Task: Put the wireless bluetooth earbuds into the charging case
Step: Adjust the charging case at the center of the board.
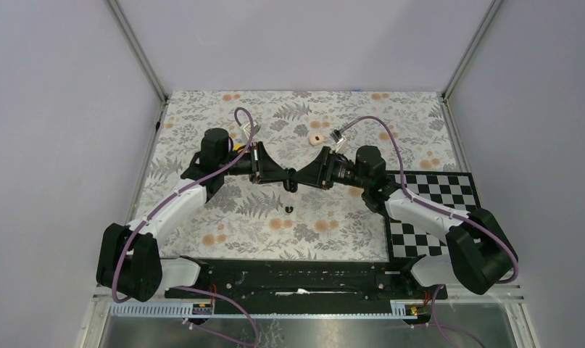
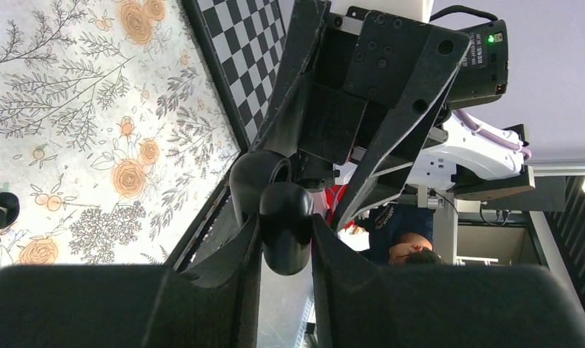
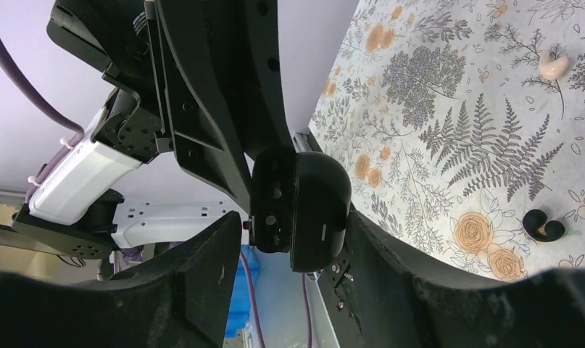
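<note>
The charging case, black and glossy, hangs open in mid-air between my two grippers over the middle of the floral cloth. My left gripper is shut on one rounded half of the case. My right gripper straddles the open case: its right finger touches the lid and a small gap shows at its left finger. One black earbud lies on the cloth just in front of the grippers. It also shows in the left wrist view and the right wrist view. The second earbud is not visible.
A peach disc lies behind the grippers. A small yellow object sits by the left wrist. A checkerboard lies at the right, under the right arm.
</note>
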Robot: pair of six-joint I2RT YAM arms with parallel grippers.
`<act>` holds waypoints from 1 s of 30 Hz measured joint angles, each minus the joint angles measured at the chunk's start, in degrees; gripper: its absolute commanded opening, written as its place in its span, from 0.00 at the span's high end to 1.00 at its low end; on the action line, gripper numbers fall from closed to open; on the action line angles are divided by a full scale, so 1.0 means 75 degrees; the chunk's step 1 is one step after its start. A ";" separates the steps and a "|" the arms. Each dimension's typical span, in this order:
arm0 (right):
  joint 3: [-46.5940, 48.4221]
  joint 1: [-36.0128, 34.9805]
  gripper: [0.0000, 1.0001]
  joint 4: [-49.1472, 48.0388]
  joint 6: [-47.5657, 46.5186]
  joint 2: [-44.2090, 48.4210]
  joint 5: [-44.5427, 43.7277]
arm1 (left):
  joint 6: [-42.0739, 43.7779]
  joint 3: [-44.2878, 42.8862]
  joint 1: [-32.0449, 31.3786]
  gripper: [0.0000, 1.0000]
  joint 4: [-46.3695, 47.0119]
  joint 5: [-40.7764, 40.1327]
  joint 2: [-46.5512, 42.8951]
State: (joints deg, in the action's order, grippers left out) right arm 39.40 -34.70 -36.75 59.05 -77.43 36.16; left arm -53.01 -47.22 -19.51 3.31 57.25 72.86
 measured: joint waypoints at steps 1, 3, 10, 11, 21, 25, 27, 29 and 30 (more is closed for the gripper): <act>0.0032 0.0000 0.39 -0.0006 -0.0003 -0.0026 0.0020 | -0.0047 0.0000 0.0000 1.00 0.0047 0.0006 0.0000; 0.0038 0.0000 0.41 -0.0012 -0.0003 -0.0073 0.0076 | -0.0108 -0.0003 0.0000 1.00 0.0125 0.0009 0.0000; 0.0038 0.0000 0.59 -0.0239 0.0108 -0.0425 0.0221 | -0.0172 -0.0009 0.0009 1.00 0.0181 0.0064 0.0009; 0.0041 -0.0003 0.62 -0.0297 0.0137 -0.0501 0.0256 | -0.0175 -0.0009 0.0009 1.00 0.0189 0.0085 0.0015; 0.0061 0.0029 0.67 -0.0892 0.0431 -0.0924 0.0478 | -0.0134 -0.0012 0.0073 1.00 0.0181 0.0114 0.0085; 0.0079 0.0044 0.58 -0.1198 0.0577 -0.1119 0.0574 | -0.0099 -0.0047 0.0111 1.00 0.0102 0.0108 0.0085; 0.0096 0.0052 0.53 -0.1358 0.0638 -0.1204 0.0638 | -0.0058 -0.0093 0.0119 1.00 0.0052 0.0114 0.0085; 0.0117 0.0058 0.49 -0.1609 0.0775 -0.1317 0.0694 | -0.0023 -0.0152 0.0114 1.00 0.0032 0.0137 0.0087; 0.0125 0.0055 0.48 -0.1740 0.0845 -0.1384 0.0731 | 0.0003 -0.0195 0.0096 1.00 0.0015 0.0187 0.0096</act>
State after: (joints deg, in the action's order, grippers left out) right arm 40.34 -34.28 -49.80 65.39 -87.81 41.65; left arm -52.99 -48.69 -18.79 3.42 58.65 73.58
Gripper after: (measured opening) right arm 0.478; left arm 0.276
